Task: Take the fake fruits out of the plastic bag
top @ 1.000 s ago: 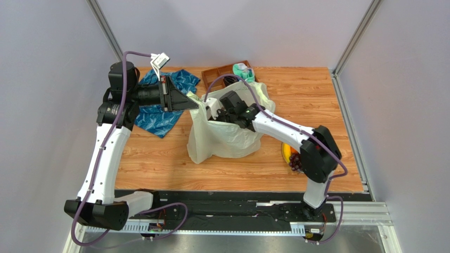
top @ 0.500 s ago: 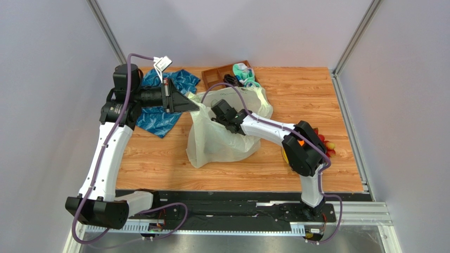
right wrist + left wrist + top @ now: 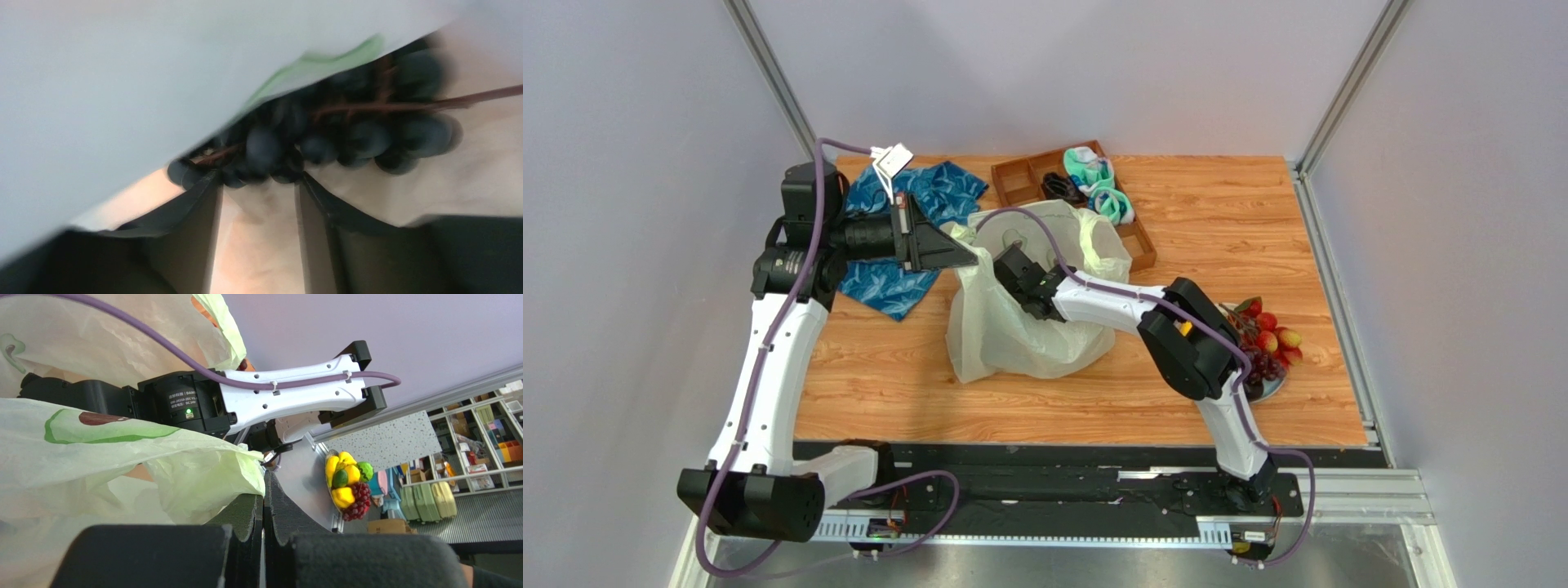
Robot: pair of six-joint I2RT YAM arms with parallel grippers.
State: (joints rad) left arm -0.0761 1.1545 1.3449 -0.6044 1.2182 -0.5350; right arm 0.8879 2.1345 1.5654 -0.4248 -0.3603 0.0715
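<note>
The plastic bag [image 3: 1026, 333] stands mid-table with its mouth open. My left gripper [image 3: 972, 255] is shut on the bag's left rim and holds it up; the left wrist view shows the pads [image 3: 265, 485] pinching the film [image 3: 184, 478]. My right gripper [image 3: 1014, 270] is down inside the bag, jaws open [image 3: 258, 179]. A dark purple grape bunch [image 3: 344, 138] lies on the bag's inner wall right at its fingertips, not gripped. Other fake fruits, including a red grape bunch [image 3: 1259, 333] and yellow ones [image 3: 344, 478], lie on a plate at the right.
A brown wooden tray [image 3: 1020, 181] at the back holds teal-white socks [image 3: 1093, 172] and black cords [image 3: 1059, 186]. A blue patterned cloth [image 3: 922, 202] lies under the left arm. The fruit plate [image 3: 1266, 390] sits partly under the right arm's elbow.
My right gripper has pushed left and deeper into the bag, and its elbow has swung left over the fruit plate. The bag's mouth has shifted slightly left with the left gripper.
</note>
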